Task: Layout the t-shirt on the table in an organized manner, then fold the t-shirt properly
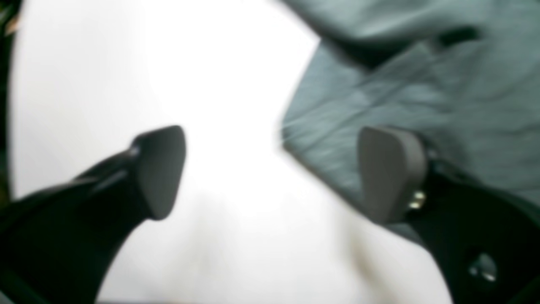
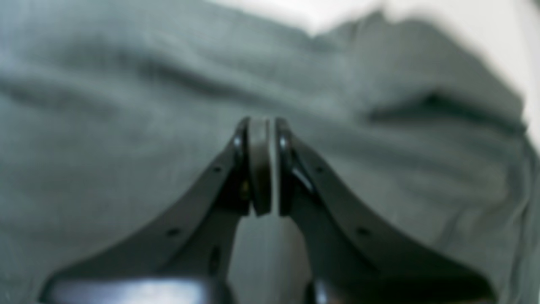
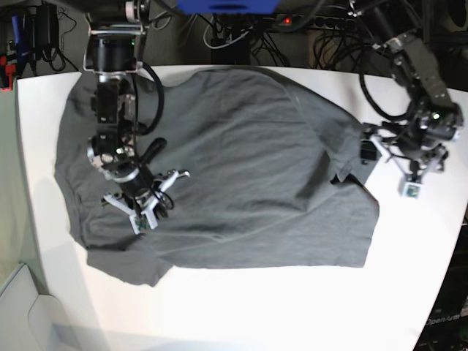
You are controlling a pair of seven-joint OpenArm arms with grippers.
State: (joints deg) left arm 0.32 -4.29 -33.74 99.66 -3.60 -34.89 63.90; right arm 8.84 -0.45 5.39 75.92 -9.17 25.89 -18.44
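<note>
Table: the large white smooth table [image 3: 241,307] has free room at the near side.
Shirt: the dark grey soft cloth t-shirt [image 3: 241,161] lies spread, wrinkled.
Left gripper [image 1: 274,173]: jaws released, empty, beside the shirt edge.
Right gripper [image 2: 265,164]: jaws clenched above the cloth; whether it pinches cloth is unclear.
Risk: dragging may bunch it.

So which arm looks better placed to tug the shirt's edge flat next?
Probably the left: its open gripper sits at the dark grey cloth t-shirt's edge, over the white table. The right gripper is shut mid-shirt.
</note>
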